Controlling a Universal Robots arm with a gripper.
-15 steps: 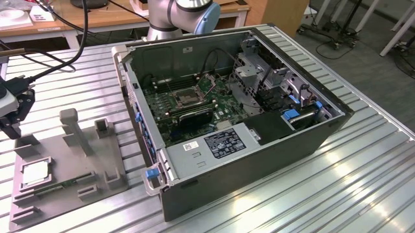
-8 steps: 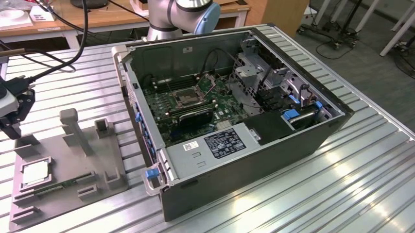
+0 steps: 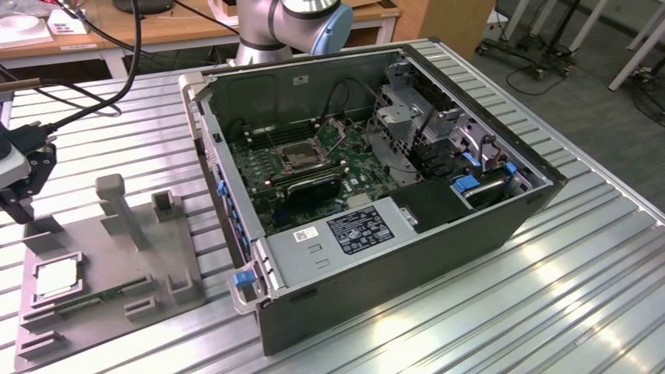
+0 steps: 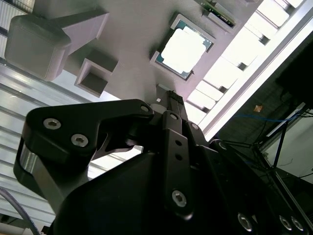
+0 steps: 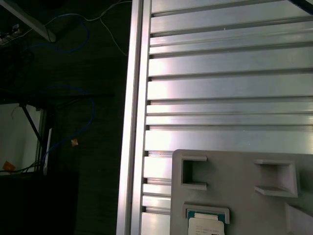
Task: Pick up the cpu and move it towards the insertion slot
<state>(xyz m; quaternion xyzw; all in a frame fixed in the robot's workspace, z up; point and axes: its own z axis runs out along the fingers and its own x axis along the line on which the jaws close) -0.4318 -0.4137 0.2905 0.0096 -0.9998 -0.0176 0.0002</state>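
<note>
We see the cpu point(image 3: 58, 278) lying flat in a square recess of the grey plate point(image 3: 78, 238), at the exterior view's left, its pale top facing up. A narrow green strip point(image 3: 99, 300) lies on the same plate just beside it. The pincer point(image 3: 21, 204) hangs over the far left part of the plate, near the cpu but apart from it. It carries nothing that we can see, and it is clenched shut.

In the second wrist view the pincer point(image 4: 168, 100) points toward the plate point(image 4: 132, 44), with the cpu point(image 4: 183, 49) beyond its tip and clear of it. In the first wrist view the cpu point(image 5: 206, 225) shows at the picture's edge, seated in the plate point(image 5: 234, 176), which rests on the ribbed metal bench point(image 5: 220, 88).

The slot point(image 3: 304, 160) sits inside the open case point(image 3: 437, 249), on the green board, well apart from the cpu and toward the exterior view's right. The case stands on the bench point(image 3: 519, 296) just beside the plate
</note>
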